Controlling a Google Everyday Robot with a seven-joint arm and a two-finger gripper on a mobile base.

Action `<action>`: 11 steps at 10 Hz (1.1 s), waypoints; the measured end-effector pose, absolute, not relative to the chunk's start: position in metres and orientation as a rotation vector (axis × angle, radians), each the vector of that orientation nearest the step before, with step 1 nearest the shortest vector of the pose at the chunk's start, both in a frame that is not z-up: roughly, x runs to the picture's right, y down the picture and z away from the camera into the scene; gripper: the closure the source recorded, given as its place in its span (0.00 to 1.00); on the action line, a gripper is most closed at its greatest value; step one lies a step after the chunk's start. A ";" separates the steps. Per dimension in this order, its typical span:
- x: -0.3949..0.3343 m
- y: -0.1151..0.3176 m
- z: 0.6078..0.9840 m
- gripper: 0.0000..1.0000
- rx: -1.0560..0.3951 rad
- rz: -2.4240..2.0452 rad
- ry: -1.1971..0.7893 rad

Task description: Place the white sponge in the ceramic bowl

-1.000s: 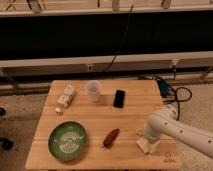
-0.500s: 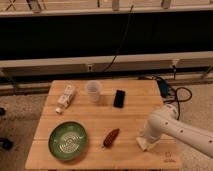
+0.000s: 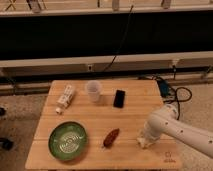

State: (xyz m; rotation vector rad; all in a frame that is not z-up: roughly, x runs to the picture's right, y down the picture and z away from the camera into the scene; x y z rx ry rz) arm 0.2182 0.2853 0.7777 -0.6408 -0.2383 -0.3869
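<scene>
Filling the lower half of the view, a wooden table stands before a dark wall with pale rails. A white arm comes in from the right edge and bends down over the table's front right corner. The green bowl, patterned pale inside, sits at the front left, well apart from the arm. At the back left lies a white printed tube; a translucent cup stands just right of it, and a black phone lies flat near the cup. A reddish-brown object lies between the bowl and the arm's tip. There the gripper points down at the tabletop, its claw closed tight on the sponge, a small off-white block that sits low against the wood near the front right.
</scene>
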 end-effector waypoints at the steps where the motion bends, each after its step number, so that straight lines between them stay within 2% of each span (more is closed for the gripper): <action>1: 0.217 0.284 0.777 1.00 -0.638 -0.392 -0.238; 11: 0.205 0.265 0.764 1.00 -0.604 -0.465 -0.238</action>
